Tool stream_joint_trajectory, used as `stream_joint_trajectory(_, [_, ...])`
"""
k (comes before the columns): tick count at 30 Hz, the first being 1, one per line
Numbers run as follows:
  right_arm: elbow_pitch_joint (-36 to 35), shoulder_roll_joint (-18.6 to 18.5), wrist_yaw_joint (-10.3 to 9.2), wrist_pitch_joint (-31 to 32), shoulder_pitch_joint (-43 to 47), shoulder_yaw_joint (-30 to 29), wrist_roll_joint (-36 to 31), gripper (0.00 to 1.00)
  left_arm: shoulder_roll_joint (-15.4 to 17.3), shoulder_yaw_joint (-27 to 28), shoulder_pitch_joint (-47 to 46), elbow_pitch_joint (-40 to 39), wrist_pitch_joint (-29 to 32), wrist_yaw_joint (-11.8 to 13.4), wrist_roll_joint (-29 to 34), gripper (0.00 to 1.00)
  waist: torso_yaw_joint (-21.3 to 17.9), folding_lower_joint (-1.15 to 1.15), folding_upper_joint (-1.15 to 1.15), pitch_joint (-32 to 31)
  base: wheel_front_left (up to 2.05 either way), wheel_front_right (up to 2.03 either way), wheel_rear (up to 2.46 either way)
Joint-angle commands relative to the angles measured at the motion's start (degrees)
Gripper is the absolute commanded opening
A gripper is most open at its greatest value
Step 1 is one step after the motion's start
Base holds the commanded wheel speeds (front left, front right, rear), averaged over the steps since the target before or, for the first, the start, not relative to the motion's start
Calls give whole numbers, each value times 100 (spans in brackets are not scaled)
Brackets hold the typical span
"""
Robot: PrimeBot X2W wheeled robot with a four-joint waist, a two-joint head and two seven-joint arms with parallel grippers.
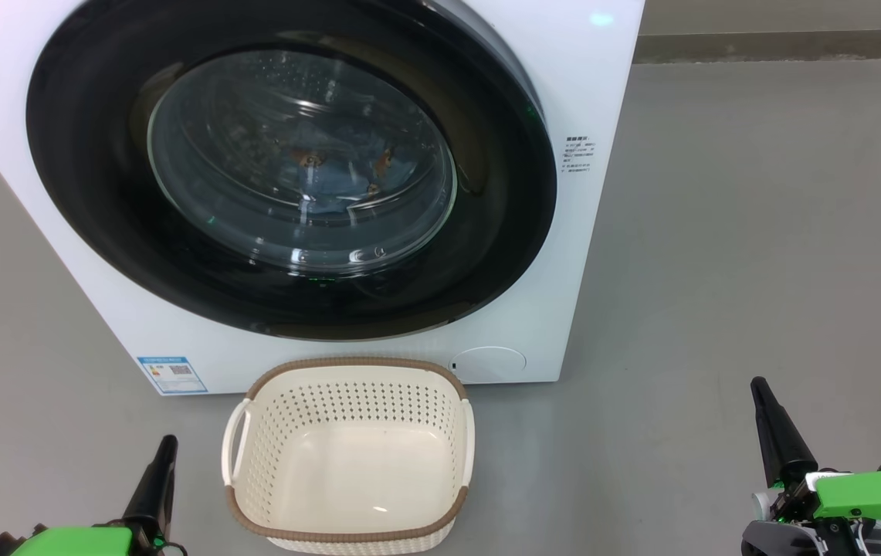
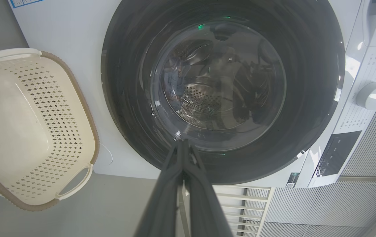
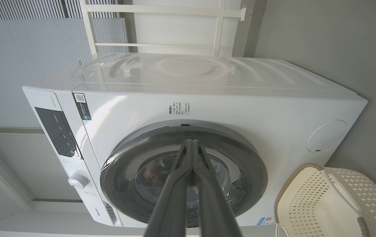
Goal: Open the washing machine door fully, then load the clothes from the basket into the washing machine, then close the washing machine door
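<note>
Laundry corner as seen by the robot itself, both arms held low. Left gripper: two long dark fingers pressed together, holding nothing, tips pointing at the washing machine ahead of them. Right gripper: fingers likewise pressed together and empty, well apart from its partner, with bare grey floor ahead of it and the machine's front ahead and to its left. Between the grippers and the load stands the washing machine door, its wide glossy black ring shut against the white front and its bulging glass window facing both sets of fingertips. The basket sits on the floor just right of the left gripper and well to the left of the right gripper, close to the foot of the machine below the door; its brown rim faces up and its smooth cream bottom shows bare. The clothes, light blue with orange-brown marks, lie inside the perforated steel drum behind the glass, beyond the tips of both grippers. Around them: a blue label sticker on the machine's front, ahead of the left gripper; a round flap low on the front, beyond the basket's right handle; a white knob and a dark control panel along the machine's top edge; pale ribbed wall panels and a white railing behind the machine
</note>
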Motion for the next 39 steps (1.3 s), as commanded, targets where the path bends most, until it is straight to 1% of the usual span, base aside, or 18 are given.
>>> stream_joint_trajectory(1, [-167,-1,9,29,-73,99,33,0,74,196,-278,-104,41,-39,-45,0,0,0,0,0,0,0,0])
stream_joint_trajectory(39, [-166,13,9,44,-75,80,17,0,74,196,-278,-104,41,-40,-45,0,0,0,0,0,0,0,0])
